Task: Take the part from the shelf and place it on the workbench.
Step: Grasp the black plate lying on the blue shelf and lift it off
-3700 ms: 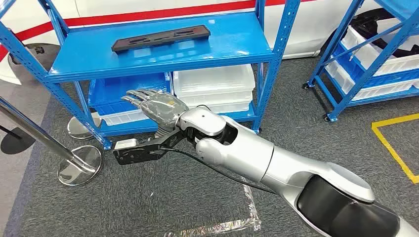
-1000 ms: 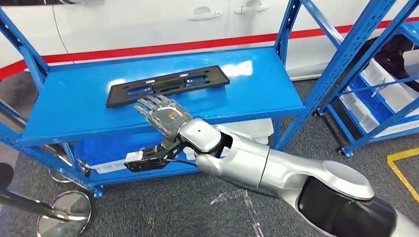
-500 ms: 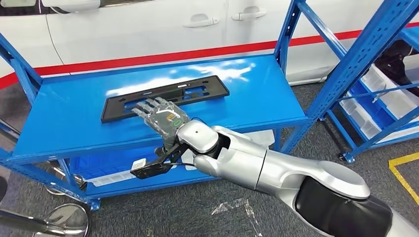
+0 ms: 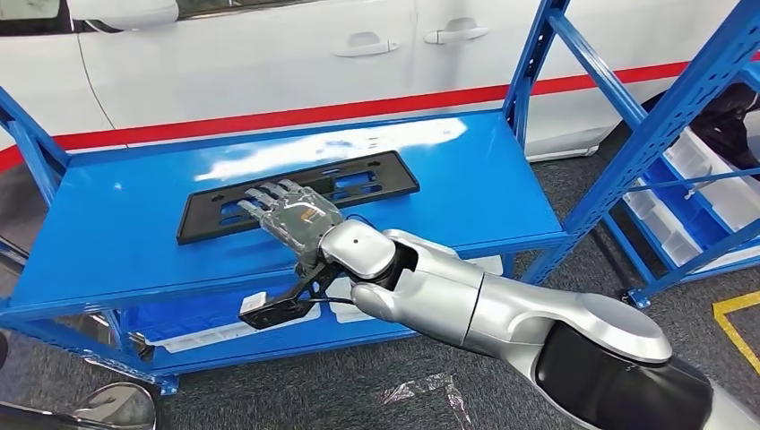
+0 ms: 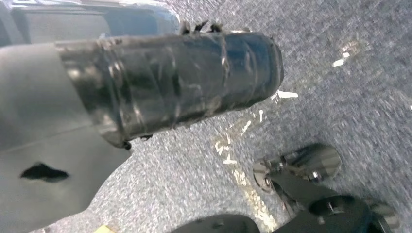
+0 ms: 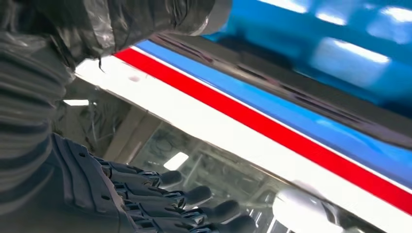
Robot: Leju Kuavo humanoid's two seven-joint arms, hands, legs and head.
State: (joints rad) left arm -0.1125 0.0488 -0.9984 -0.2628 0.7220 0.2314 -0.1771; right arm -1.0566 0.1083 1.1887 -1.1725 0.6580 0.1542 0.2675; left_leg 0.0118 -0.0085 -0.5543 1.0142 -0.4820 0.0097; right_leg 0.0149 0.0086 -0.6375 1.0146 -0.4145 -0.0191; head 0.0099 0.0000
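Observation:
The part (image 4: pixel 394 175) is a long flat black plate with cut-outs, lying across the top level of the blue shelf (image 4: pixel 475 188). My right hand (image 4: pixel 291 215) reaches over the shelf's front edge. Its fingers are stretched out flat over the near edge of the part, left of its middle, and hold nothing. In the right wrist view the dark fingers (image 6: pixel 175 206) lie straight and apart, with the part (image 6: pixel 301 92) as a dark strip on the blue shelf (image 6: pixel 350 53). The left wrist view has the left hand's tape-wrapped thumb (image 5: pixel 170 82) above grey carpet.
A white car with a red stripe (image 4: pixel 269 54) stands right behind the shelf. Blue uprights (image 4: pixel 533 54) flank the top level. A second blue rack (image 4: pixel 663 116) with white bins stands at the right. Bins (image 4: pixel 197 336) fill the lower level. A chrome stand base (image 4: pixel 116 408) sits on the floor.
The camera has come closer to the shelf. My right hand moved down and forward, and its fingers now lie over the part's near edge.

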